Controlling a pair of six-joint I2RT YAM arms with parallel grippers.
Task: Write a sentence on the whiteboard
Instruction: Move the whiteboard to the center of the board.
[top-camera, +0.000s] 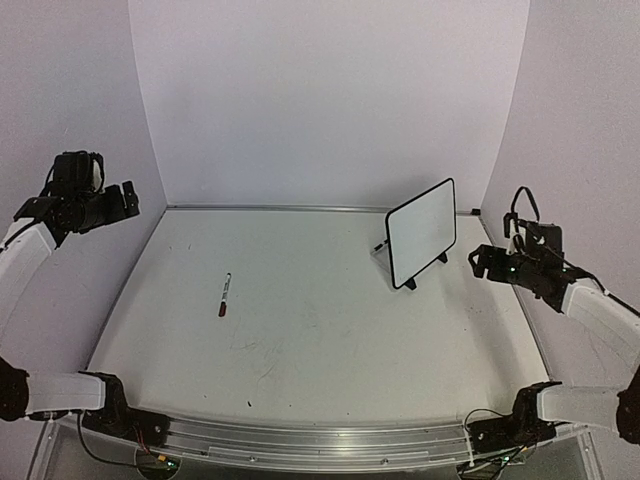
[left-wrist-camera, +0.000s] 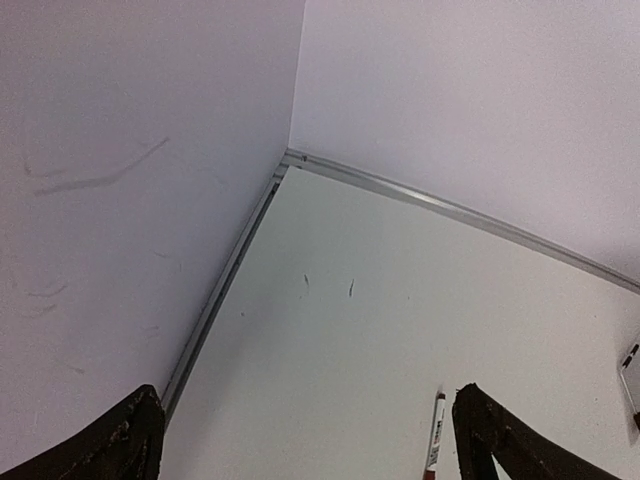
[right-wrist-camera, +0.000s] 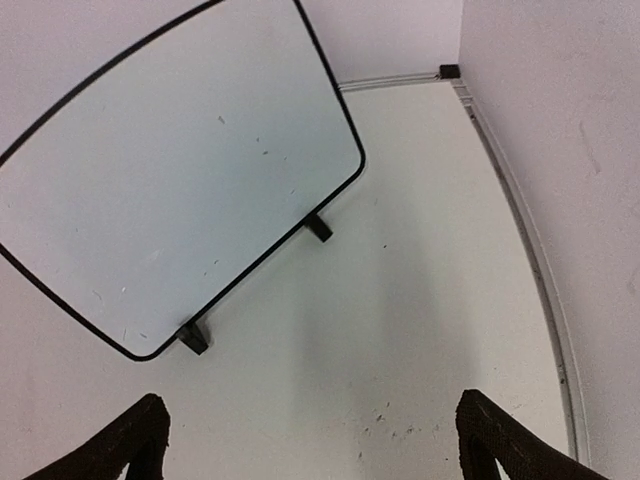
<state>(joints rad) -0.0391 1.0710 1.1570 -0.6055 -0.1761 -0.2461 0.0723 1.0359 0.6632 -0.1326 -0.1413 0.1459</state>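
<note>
Currently, both jaws are held released, with the whiteboard stood at two o'clock on the table, marker at nine.

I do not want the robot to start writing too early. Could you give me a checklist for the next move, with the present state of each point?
1. Whiteboard stands on its feet: ok, at the far right of the table.
2. Whiteboard blank: ok, only small specks.
3. Marker free to pick up: ok, it lies flat left of centre, apart from the whiteboard.
4. Marker cap off: cannot tell.
5. Left hand open and empty: ok.
6. Right hand open and empty: ok, the whiteboard is in front of it.
</note>
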